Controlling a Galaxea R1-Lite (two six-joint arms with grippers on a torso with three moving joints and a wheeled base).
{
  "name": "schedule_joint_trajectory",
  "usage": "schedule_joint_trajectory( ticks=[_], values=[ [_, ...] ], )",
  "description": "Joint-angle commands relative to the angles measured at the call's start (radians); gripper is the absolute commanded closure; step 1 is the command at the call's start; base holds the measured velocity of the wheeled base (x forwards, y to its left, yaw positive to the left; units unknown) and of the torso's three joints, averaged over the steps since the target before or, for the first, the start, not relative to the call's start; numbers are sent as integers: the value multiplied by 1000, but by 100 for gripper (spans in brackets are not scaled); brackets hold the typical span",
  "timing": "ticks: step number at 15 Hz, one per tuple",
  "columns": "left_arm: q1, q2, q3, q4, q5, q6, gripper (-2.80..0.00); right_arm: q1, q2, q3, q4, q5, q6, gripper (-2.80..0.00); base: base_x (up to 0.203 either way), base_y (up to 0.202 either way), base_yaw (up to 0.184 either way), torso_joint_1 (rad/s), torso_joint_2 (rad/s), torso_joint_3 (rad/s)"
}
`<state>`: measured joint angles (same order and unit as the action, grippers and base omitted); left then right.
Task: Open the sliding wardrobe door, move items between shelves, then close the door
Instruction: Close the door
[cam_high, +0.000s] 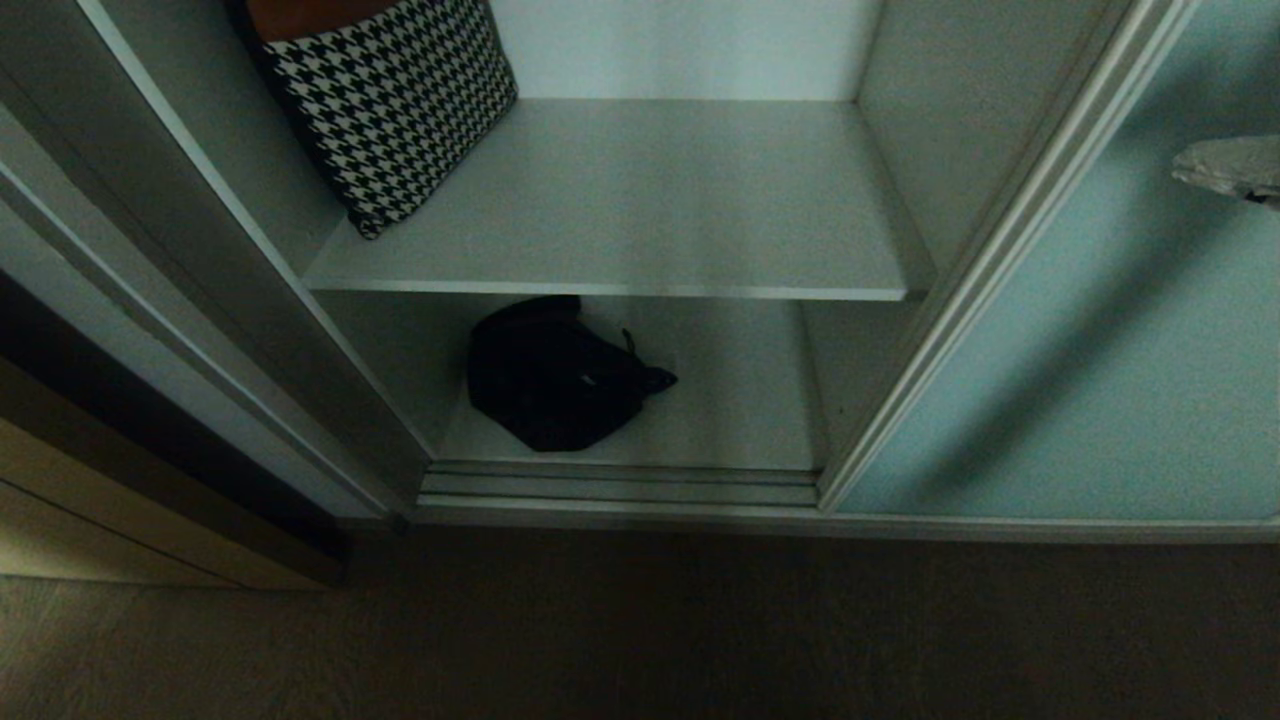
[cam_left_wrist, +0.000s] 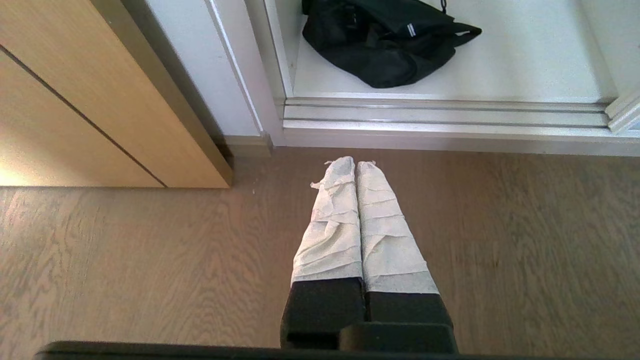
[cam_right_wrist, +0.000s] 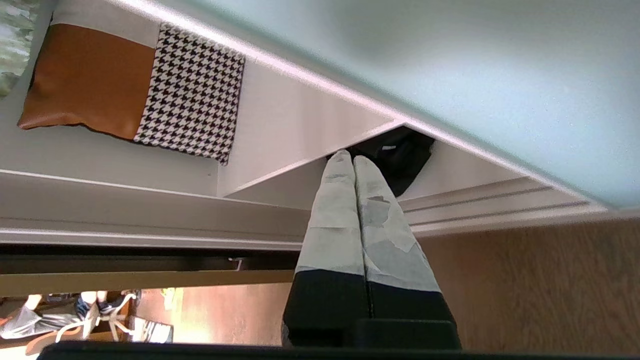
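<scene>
- My left gripper (cam_left_wrist: 356, 165) hangs low over the wood floor (cam_left_wrist: 500, 250), its taped fingers (cam_left_wrist: 335, 220) pressed together, holding nothing.
- Ahead of those clenched tips lies the door track (cam_left_wrist: 440, 112), and just past it the black bag (cam_left_wrist: 385, 42) slumped on the bottom shelf (cam_left_wrist: 525, 60).
- My right gripper (cam_right_wrist: 354, 161) is raised in front of the sliding wardrobe door (cam_high: 1100, 330), fingers likewise closed tight and empty; in the head view only its tip (cam_high: 1225, 168) shows at the right edge.
- From the right wrist, the bag (cam_right_wrist: 400, 150) sits beyond the closed tips, under the front edge of the upper shelf (cam_high: 640, 190).
- The door is slid aside to the right, leaving the compartment open.
- A houndstooth-and-tan cushion (cam_high: 390, 100) leans at the left end of the upper shelf, well apart from both grippers.
</scene>
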<state>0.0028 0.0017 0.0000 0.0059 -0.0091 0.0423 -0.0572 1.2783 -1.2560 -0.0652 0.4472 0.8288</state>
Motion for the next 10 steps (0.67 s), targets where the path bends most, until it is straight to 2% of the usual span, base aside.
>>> schedule_joint_trajectory(
  ticks=[1, 6, 8, 10],
  values=[
    [0, 1, 0, 0, 0, 1, 0, 3, 43, -1, -22, 2, 1, 0, 0, 0, 0, 0, 0, 0],
    [0, 1, 0, 0, 0, 1, 0, 22, 88, -3, -66, 1, -12, 0, 0, 0, 0, 0, 0, 0],
    [0, 1, 0, 0, 0, 1, 0, 39, 102, 11, -92, -1, -56, 0, 0, 0, 0, 0, 0, 0],
    [0, 1, 0, 0, 0, 1, 0, 39, 125, 12, -127, -2, -57, 0, 0, 0, 0, 0, 0, 0]
  ],
)
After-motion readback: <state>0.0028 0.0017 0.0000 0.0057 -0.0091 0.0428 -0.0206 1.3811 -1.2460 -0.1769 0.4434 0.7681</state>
